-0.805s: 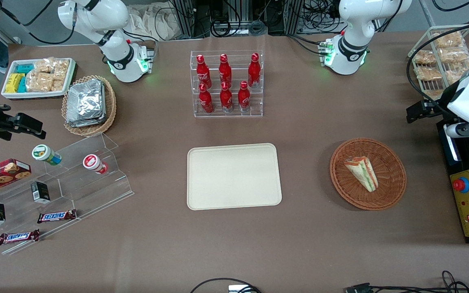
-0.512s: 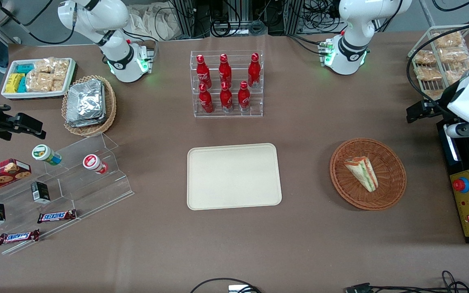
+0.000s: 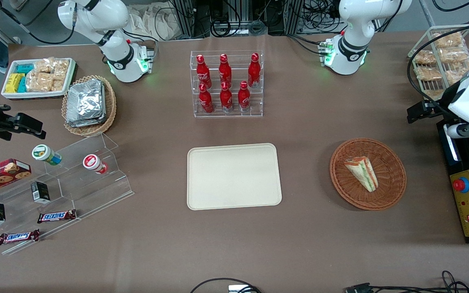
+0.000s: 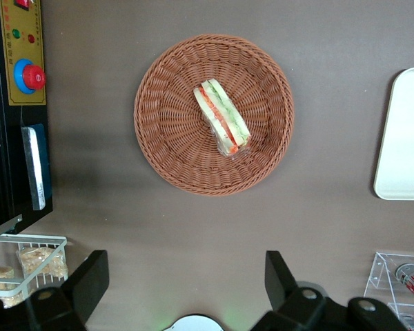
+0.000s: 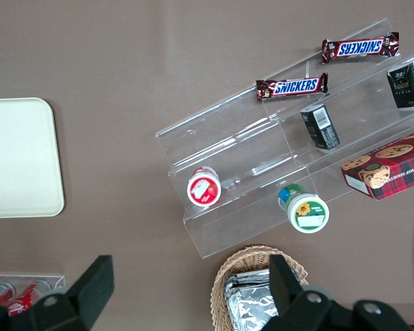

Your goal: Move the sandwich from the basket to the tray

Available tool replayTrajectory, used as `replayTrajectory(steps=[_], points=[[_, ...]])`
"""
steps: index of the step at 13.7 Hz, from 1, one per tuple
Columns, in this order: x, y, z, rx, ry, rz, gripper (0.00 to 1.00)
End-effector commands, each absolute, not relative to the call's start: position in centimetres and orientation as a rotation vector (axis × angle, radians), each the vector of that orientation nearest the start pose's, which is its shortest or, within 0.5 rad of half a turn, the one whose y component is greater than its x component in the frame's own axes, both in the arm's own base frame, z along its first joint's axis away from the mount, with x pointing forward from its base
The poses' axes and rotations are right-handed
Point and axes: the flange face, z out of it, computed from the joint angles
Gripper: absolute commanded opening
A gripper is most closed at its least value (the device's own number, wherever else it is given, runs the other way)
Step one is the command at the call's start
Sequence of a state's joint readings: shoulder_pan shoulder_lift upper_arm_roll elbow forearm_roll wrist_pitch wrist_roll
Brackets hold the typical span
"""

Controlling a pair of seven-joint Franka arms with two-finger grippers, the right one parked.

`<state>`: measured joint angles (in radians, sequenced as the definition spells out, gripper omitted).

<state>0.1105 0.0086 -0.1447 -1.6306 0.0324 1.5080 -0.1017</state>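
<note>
Well below the spread claw, sandwich flat inside basket.

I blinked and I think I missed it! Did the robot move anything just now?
Hardly anything. The working arm shifted a tiny bit; its pincer hangs open above the table, farther from the front camera than the basket, holding nothing. The sandwich lies in the basket as before, and the tray has stayed put with nothing on it.
</note>
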Motion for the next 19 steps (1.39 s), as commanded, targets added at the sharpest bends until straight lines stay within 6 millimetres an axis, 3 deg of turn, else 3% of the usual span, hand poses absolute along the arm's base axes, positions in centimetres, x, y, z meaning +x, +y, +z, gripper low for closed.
replayTrajectory(steps=[1, 4, 8, 19], points=[[54.6, -1.2, 57.9, -3.084, -0.193, 0.196, 1.00], [55.9, -1.1, 55.6, -3.081, -0.259, 0.214, 1.00], [58.5, -1.0, 50.3, -3.039, -0.534, 0.284, 1.00], [63.7, -1.8, 31.3, -2.965, -0.888, 0.335, 1.00]])
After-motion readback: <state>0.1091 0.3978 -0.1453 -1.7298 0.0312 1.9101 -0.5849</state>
